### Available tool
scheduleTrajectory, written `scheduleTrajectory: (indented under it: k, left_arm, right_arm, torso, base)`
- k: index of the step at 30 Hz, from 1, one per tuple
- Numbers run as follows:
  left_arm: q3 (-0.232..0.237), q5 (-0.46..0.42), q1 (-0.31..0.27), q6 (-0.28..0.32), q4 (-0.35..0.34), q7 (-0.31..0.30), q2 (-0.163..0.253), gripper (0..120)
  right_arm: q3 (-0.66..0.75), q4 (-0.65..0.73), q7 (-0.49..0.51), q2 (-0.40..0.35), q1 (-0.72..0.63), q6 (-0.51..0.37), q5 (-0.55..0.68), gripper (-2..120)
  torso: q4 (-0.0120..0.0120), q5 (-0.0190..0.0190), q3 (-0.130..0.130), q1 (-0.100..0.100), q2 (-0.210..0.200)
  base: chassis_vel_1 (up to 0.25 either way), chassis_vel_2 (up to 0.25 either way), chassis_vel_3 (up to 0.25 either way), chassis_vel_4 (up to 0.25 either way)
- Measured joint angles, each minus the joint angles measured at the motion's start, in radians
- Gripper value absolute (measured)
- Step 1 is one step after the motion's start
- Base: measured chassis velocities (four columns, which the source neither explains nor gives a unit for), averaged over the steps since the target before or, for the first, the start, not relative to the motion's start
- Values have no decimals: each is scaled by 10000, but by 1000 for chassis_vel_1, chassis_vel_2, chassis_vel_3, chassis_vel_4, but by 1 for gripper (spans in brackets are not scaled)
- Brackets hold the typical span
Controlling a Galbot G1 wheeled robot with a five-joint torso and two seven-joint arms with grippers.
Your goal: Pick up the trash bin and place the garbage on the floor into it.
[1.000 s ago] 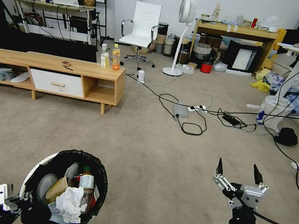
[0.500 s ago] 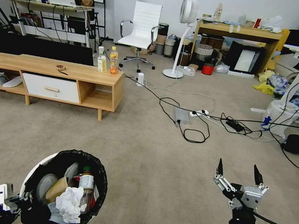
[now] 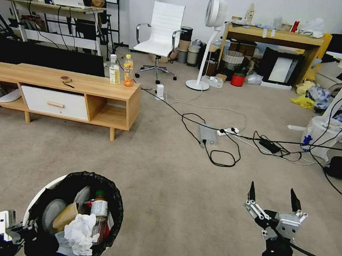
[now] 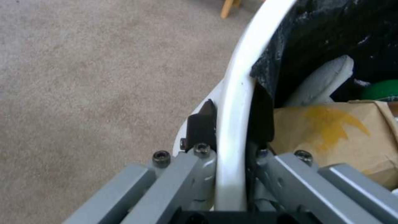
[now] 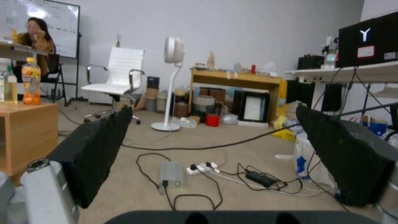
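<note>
The trash bin (image 3: 37, 200), white with a black bag over its rim, hangs at the lower left of the head view. My left gripper (image 3: 26, 228) is shut on its rim. In the left wrist view the left gripper (image 4: 230, 124) pinches the white rim (image 4: 234, 93), one finger outside and one inside. Garbage lies in the bin: a brown cardboard piece (image 3: 64, 216), a white tissue (image 3: 80, 227) and a green-capped bottle (image 3: 99, 208). The cardboard (image 4: 331, 133) and green cap (image 4: 379, 90) also appear close up. My right gripper (image 3: 273, 197) is open and holds nothing above the carpeted floor (image 3: 170, 195). Its fingers (image 5: 99, 149) stand wide apart.
A low wooden cabinet (image 3: 78, 89) with two drink bottles (image 3: 122, 70) stands ahead on the left. Cables and a power strip (image 3: 220, 139) lie across the carpet ahead. Beyond are a white fan (image 3: 208, 44), a chair (image 3: 161, 33), a white bag (image 3: 319, 129) and a red bucket (image 3: 237, 80).
The whole picture has shifted slightly down and outward, so the camera has moved. Both arms and the bin keep the same place in view.
</note>
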Motion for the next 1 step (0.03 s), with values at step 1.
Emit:
scheduleTrajectory:
  k: [1]
  left_arm:
    - [0,0,0,0,-7,0,0,1]
  right_arm:
    - [5,5,1,-5,2,0,4,100]
  torso:
    - [0,0,0,1,1]
  base:
    - [0,0,0,0]
